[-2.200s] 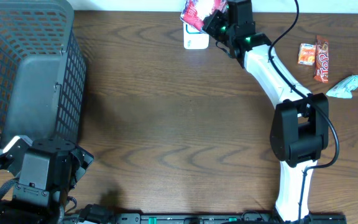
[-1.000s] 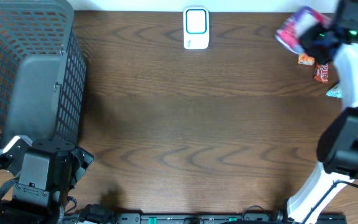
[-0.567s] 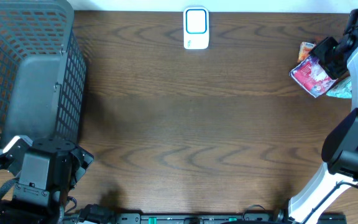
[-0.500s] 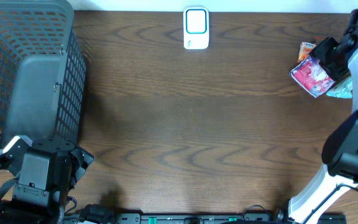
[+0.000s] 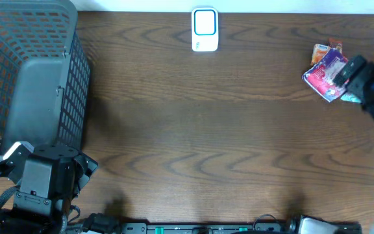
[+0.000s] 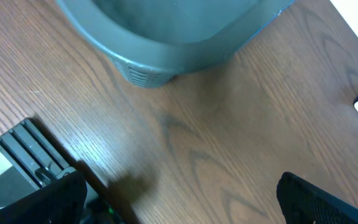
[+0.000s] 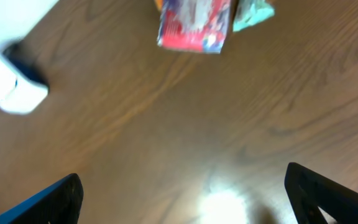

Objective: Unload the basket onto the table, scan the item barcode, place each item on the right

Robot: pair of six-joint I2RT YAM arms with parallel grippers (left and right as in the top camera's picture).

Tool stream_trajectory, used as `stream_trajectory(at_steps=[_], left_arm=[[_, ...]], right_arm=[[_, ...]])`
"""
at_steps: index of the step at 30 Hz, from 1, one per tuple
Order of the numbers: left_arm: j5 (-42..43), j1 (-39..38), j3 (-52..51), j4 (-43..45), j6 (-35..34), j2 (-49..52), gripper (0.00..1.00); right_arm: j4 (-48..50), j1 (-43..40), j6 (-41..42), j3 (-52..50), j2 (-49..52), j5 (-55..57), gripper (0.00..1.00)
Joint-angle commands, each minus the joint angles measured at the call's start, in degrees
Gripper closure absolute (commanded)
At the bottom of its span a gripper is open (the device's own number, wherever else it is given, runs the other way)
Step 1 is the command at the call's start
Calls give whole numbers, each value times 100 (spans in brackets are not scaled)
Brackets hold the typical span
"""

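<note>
Having carried the red snack packet (image 5: 328, 73) away from the scanner (image 5: 204, 29) toward the far right of the table (image 5: 193, 130), the right gripper (image 5: 357, 71) is now letting it go. A moment ago it was pinching the packet. Now the packet is lying flat on the wood, and the arm is blurring as it pulls back.

Seen from overhead, the packet is sitting just off the gripper's tips, on the side toward the scanner. It is overlapping an orange wrapper (image 5: 319, 52) beyond it and touching a pale teal wrapper (image 5: 350, 97) that is lying partly under the gripper. This is suggesting that the scanning pass for this item is over and that it is being set down among the others; whether the barcode registered is not showing.

Through the right wrist camera, the fingers (image 7: 48, 199) are standing spread wide with nothing between them. The packet is lying roughly straight ahead, well beyond the tips, with the teal wrapper just to its right and the scanner far off to the left.

Through the left wrist camera, the left gripper (image 6: 179, 186) is hanging spread and empty over bare wood, with the grey basket (image 6: 166, 31) just ahead. The packet is not appearing here.
</note>
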Motion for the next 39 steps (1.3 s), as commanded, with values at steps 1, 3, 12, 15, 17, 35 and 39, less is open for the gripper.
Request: stream_trajectory(at_steps=[1,3,12,15,17,35,39], left_arm=[[-79,9,7,-20,-92,4,2],[-76,9,7,-20,-92,4,2],[-79,9,7,-20,-92,4,2],[-79,9,7,-20,-92,4,2],[-79,9,7,-20,-92,4,2],[-79,9,7,-20,-92,4,2],[-76,9,7,-20,-92,4,2]], right_arm=[[-190,332,-103,-490,-732,87,1],[-411,428,-101,-621,-1080,35,1],[-1534,490,-105,-680,-2264,-468,1],[-1530,490,-109,-684,-2479,-450,1],[-1534,490,-105,-684,-2542,-426,1],[-1534,490,-105,-684,-2651,-382,1],[-1534,490,-109,-684,-2651,-382,1]])
